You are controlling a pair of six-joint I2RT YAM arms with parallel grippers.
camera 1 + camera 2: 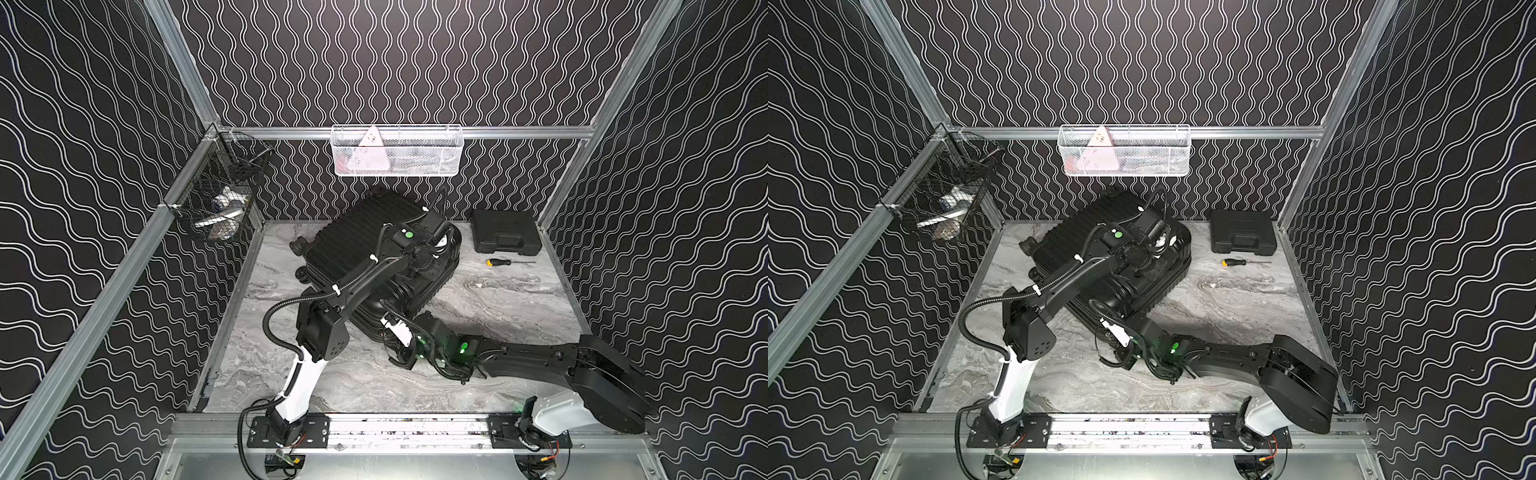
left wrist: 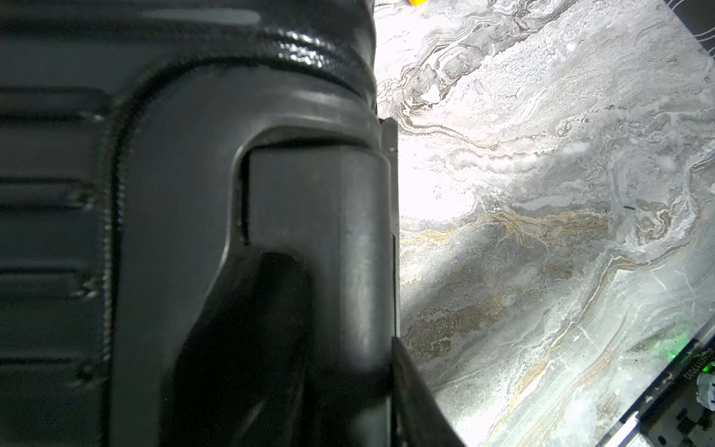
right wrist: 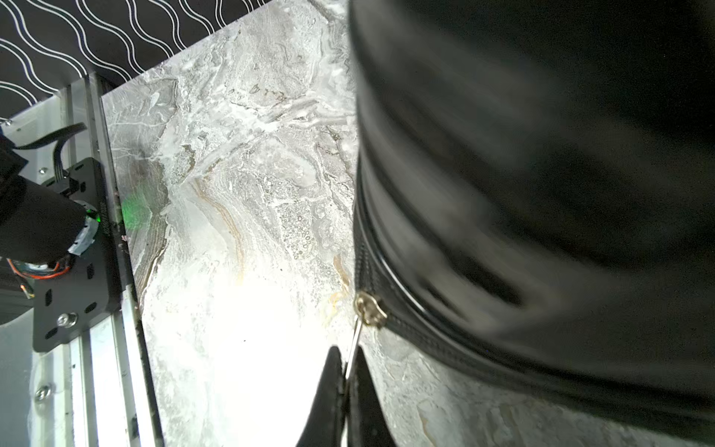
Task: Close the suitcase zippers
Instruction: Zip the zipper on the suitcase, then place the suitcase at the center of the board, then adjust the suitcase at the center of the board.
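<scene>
The suitcase (image 1: pixel 357 237) lies flat and slantwise on the marble table (image 1: pixel 478 299), in the middle towards the far side, its shells brought together. The left gripper (image 1: pixel 441 244) reaches over it and is clamped on the carry handle at the right-hand end, one finger on either side of it, which looks like bracing. At the near end the right gripper (image 3: pixel 346 367) is pressed together on the thin silvery zipper pull (image 3: pixel 358 336), whose slider sits on the zippers (image 3: pixel 425 340) just where the band curves round a corner. So the step in hand seems to be dragging that slider along (which stretch is already meshed I cannot tell, the shell being blurred). The next move likely calls for a pull in line with the band, turning with the curve, while the far clamp stops the case sliding.
</scene>
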